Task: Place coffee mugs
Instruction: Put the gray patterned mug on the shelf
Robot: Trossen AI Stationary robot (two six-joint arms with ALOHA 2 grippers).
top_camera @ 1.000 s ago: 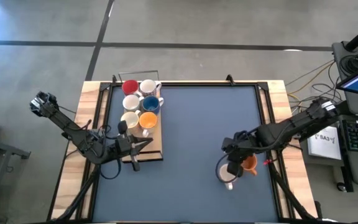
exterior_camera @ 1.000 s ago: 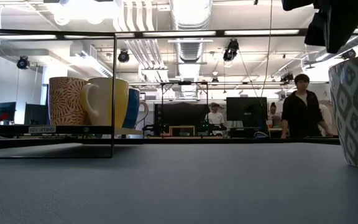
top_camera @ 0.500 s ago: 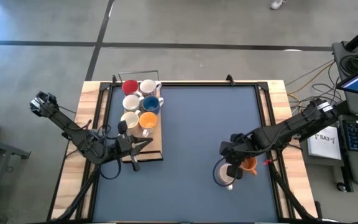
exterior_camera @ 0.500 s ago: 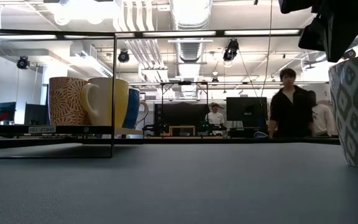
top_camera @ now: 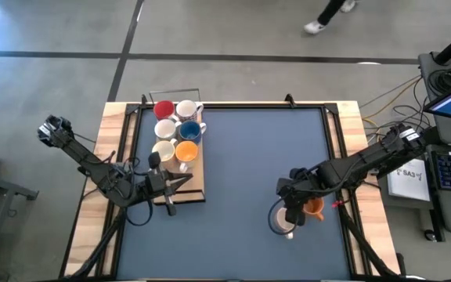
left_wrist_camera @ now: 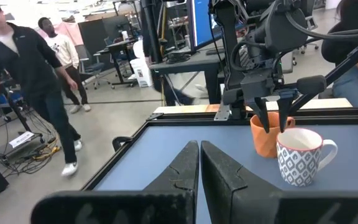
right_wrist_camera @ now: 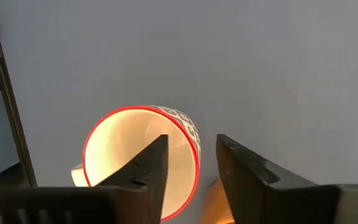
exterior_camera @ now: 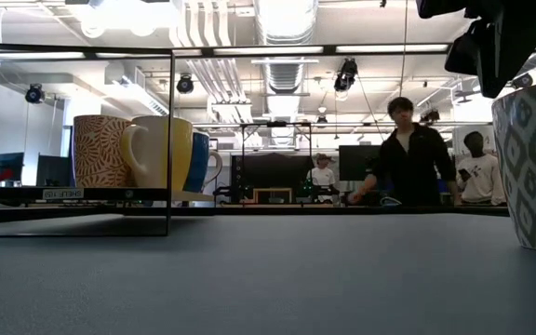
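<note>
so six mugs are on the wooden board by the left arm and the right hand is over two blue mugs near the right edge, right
Not quite: the two mugs under the right hand are not blue. The left wrist view shows an orange mug and a white patterned mug beside it. The rest holds: in the high view, six mugs sit on the wooden board by the left arm.

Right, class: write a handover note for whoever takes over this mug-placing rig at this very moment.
Left end effector: shut, empty, waiting by the wooden board on the table's left.
Right end effector: open, just over the rim of the patterned mug, not gripping it.
Mugs: the patterned mug and an orange mug stand side by side on the table's right; six mugs sit on the board.
Done: six mugs placed.
Left: probably grip the patterned mug, then move the two on the right to the board.
</note>
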